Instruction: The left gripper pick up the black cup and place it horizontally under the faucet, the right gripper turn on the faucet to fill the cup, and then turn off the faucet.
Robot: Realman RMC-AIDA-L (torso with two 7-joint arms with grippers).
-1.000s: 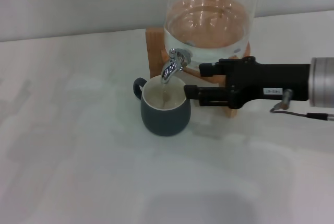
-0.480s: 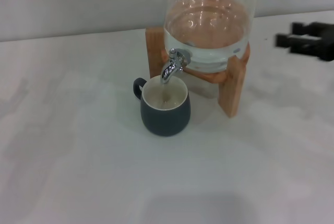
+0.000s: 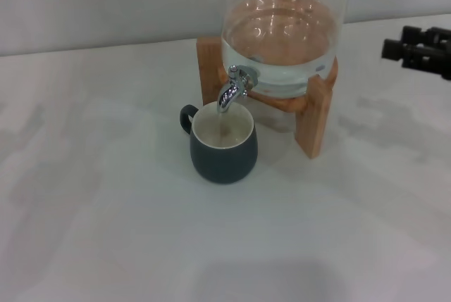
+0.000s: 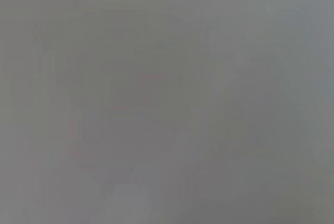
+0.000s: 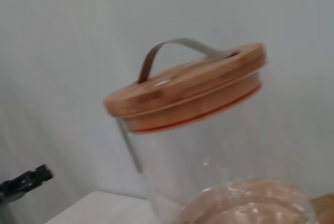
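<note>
Head view, black cup (image 3: 223, 148) under faucet (image 3: 231, 91), right gripper (image 3: 421, 50) well apart, grip unclear

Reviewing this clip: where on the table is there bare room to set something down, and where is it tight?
Bare table lies left of and in front of the black cup, and right of the wooden stand, below the right hand. It is crowded where the cup sits under the faucet, against the glass jar.
</note>
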